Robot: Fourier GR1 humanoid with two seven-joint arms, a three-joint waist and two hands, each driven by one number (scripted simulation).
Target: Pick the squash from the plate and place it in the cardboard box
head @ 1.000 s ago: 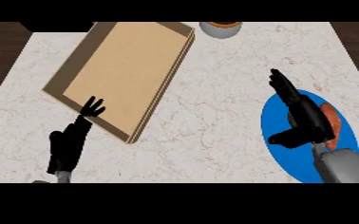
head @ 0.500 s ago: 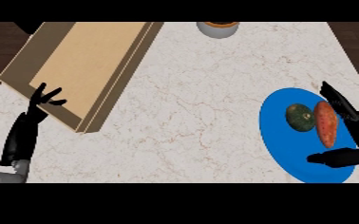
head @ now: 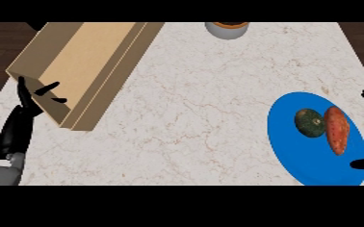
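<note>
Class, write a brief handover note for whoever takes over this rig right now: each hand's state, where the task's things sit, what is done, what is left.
Left hand: open, fingers spread, resting beside the cardboard box at the counter's left.
Right hand: only a sliver shows at the right edge; fingers cannot be judged.
Squash: on the blue plate, next to an orange vegetable.
Done: nothing placed yet.
Left: grasp the squash, carry it to the box, release.

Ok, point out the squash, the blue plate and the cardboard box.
squash (head: 310, 122), head view, middle of its dark green skin.
blue plate (head: 290, 149), head view, bare left part.
cardboard box (head: 78, 60), head view, its tan inner floor.
</note>
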